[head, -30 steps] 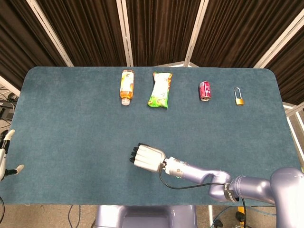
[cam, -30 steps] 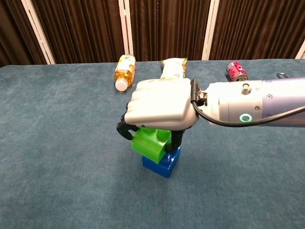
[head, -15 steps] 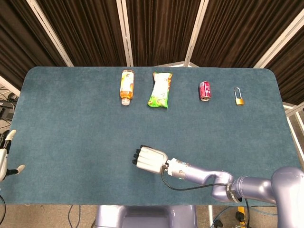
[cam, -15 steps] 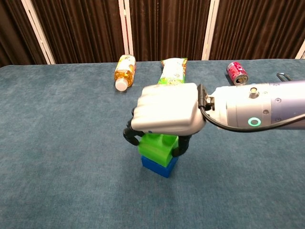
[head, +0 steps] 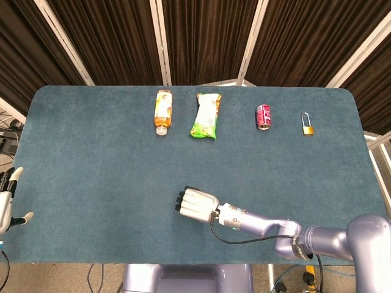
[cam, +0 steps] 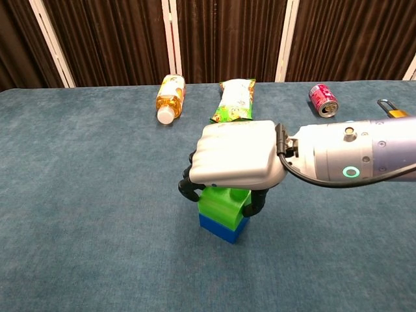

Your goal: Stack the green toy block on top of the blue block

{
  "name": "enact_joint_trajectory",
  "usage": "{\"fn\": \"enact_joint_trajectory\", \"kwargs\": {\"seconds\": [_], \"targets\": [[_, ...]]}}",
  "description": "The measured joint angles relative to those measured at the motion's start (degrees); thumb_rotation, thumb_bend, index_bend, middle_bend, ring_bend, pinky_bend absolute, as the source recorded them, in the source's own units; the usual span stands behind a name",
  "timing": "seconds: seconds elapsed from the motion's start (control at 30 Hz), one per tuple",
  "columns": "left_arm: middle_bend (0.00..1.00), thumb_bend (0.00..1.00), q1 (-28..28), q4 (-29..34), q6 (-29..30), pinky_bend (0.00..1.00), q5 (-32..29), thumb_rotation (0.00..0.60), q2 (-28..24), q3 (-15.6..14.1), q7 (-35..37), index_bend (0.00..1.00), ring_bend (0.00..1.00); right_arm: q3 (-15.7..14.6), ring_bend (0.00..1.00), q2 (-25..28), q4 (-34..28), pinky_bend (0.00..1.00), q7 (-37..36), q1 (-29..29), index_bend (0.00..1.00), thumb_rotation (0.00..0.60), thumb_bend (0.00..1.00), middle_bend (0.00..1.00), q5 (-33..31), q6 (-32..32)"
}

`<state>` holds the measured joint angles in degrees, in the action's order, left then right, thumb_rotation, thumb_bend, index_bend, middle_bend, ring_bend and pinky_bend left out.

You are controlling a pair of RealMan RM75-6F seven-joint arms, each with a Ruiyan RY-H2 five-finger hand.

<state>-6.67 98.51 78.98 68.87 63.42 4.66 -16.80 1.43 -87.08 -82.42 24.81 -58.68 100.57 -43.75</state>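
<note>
The right hand (cam: 237,159) has shifted right, fingers curled around the one green toy block (cam: 223,203), now sitting squarely on the one blue block (cam: 223,227) at lower center of the counter (cam: 78,195). Only the chest view shows the blocks. The left hand (head: 7,201), fingers spread, holds nothing at the head view's left edge.

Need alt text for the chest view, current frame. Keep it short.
The robot's right hand grips a green block from above, seated on a blue block on a teal table. Along the far edge lie a drink bottle, a snack packet, a red can and a padlock.
</note>
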Motion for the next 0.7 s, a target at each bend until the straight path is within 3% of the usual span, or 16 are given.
{"fn": "enact_joint_trajectory", "kwargs": {"seconds": [0.23, 0.57, 0.7], "targets": [[0.0, 0.0, -0.23, -0.21, -0.37, 0.0, -0.25, 0.6, 0.19, -0.12, -0.29, 0.0, 0.0, -0.45, 0.41, -0.42, 1.12, 0.58, 0.84, 0.54, 0.48, 0.6, 0.34, 0.49, -0.3, -1.0], [0.0, 0.0, 0.09, 0.29, 0.32, 0.0, 0.75, 0.6, -0.08, -0.54, 0.09, 0.0, 0.0, -1.13, 0.41, -0.43, 1.1, 0.58, 1.74, 0.77, 0.48, 0.6, 0.33, 0.43, -0.13, -1.54], [0.0, 0.0, 0.15, 0.35, 0.4, 0.0, 0.95, 0.6, -0.19, -0.62, 0.28, 0.0, 0.0, -1.49, 0.4, -0.6, 1.62, 0.57, 1.9, 1.04, 0.37, 0.6, 0.25, 0.36, -0.21, -1.75]]}}
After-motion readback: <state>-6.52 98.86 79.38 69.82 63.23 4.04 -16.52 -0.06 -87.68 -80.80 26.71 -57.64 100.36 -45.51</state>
